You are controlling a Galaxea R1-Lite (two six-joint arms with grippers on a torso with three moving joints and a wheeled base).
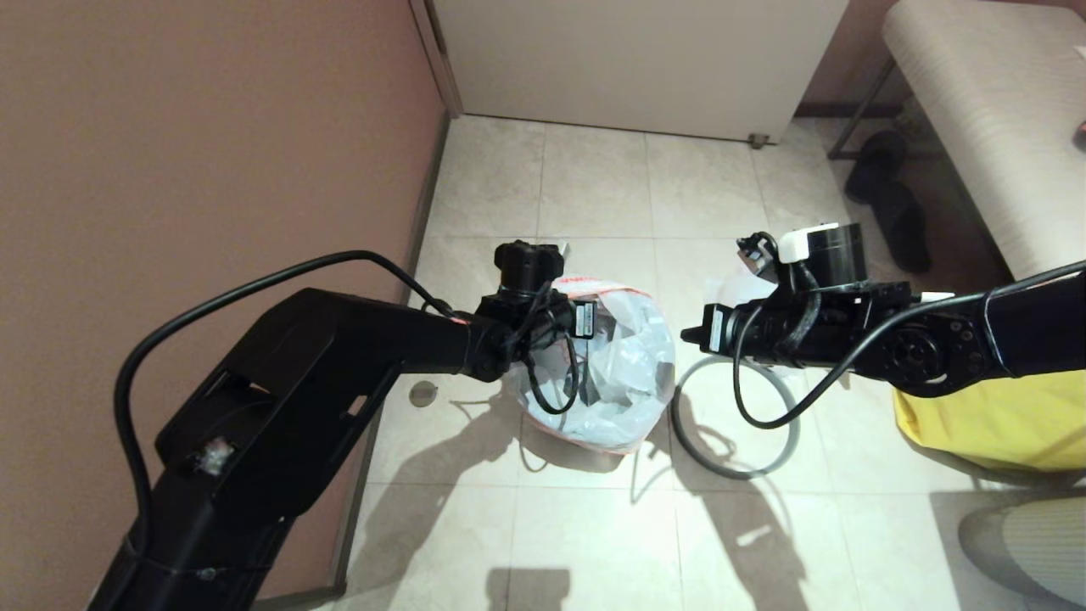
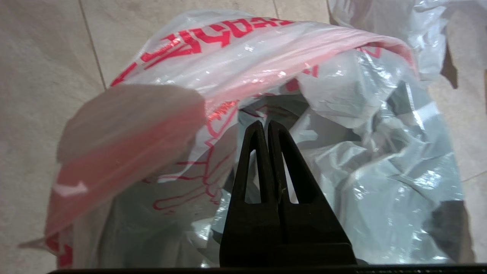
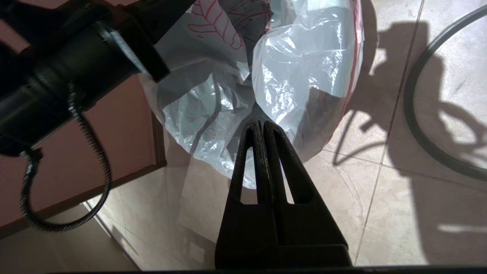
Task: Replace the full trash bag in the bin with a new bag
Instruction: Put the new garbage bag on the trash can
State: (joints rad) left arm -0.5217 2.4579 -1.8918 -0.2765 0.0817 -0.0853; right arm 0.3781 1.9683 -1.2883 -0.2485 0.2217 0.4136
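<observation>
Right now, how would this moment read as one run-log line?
new bag draped over bin, no bare rim showing | grey ring on floor beside it | left gripper shut inside bag mouth | right gripper shut beside bag, holding nothing

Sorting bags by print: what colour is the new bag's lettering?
Red, on the new bag; left wrist view.

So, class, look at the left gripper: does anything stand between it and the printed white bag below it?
Nothing visible does. The left gripper, shut, points straight into the open mouth of the new bag, its tips right at the plastic. The right gripper, also shut, sits off to the bag's side.
</observation>
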